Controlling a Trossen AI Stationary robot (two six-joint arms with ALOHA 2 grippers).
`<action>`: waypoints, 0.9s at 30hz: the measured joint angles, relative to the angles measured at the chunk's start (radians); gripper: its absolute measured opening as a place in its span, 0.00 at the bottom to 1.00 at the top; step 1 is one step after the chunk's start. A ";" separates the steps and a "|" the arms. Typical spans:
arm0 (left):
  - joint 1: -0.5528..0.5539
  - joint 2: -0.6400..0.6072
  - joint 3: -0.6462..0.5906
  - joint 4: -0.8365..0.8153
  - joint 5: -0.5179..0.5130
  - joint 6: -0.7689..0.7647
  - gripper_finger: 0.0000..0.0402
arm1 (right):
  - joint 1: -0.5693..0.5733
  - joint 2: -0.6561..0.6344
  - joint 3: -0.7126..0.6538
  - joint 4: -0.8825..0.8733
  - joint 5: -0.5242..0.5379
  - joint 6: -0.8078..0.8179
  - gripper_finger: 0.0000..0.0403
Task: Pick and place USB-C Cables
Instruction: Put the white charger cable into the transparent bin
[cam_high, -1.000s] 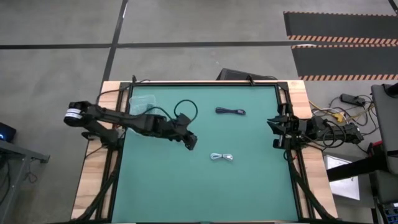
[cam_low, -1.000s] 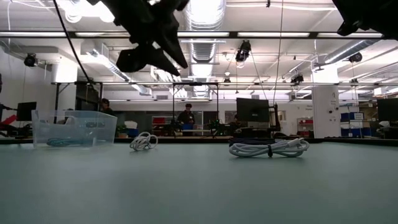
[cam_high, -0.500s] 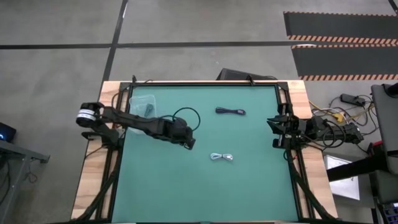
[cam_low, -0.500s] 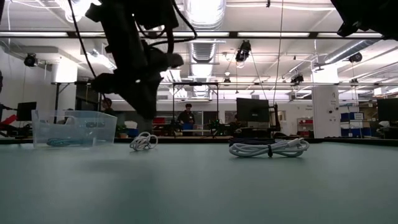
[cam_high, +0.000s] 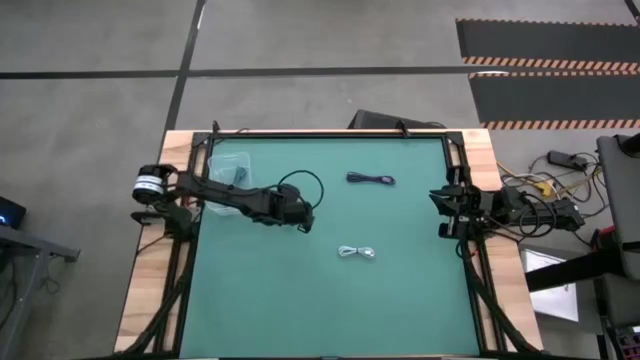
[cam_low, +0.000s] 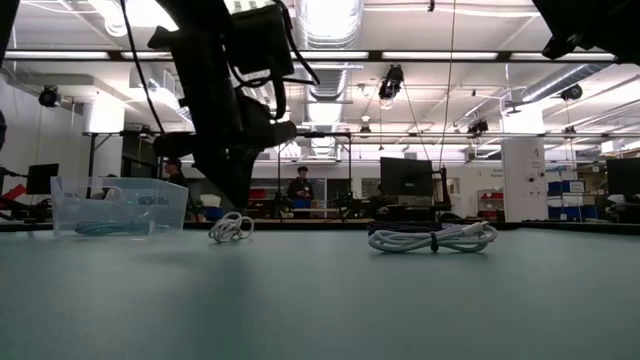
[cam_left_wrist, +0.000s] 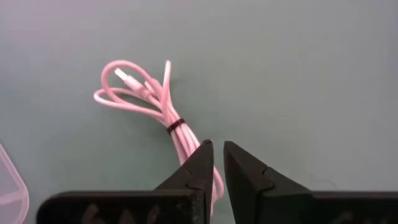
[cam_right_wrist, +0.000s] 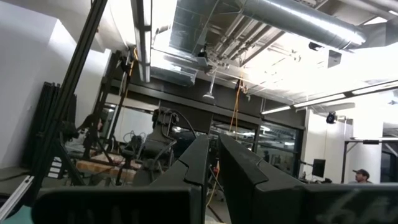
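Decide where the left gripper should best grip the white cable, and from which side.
Probably at the black tie on the white cable, where its strands pinch into one narrow waist. Come from above, since it lies flat on the mat, jaws across the bundle. The left gripper must open first.

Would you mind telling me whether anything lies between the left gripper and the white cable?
Nothing visible does. The left gripper hangs right over the white cable on bare green mat, its fingers nearly closed; the clear bin sits off to one side.
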 joint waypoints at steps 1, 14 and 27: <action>0.000 0.007 0.000 0.000 0.000 0.002 0.07 | 0.000 0.000 0.000 0.000 0.000 0.000 0.07; 0.000 0.042 0.000 -0.003 -0.019 0.002 0.32 | 0.000 0.000 0.000 -0.001 0.000 0.000 0.07; 0.001 0.093 -0.001 0.002 -0.054 -0.004 0.35 | 0.000 0.000 0.000 -0.003 0.000 0.000 0.07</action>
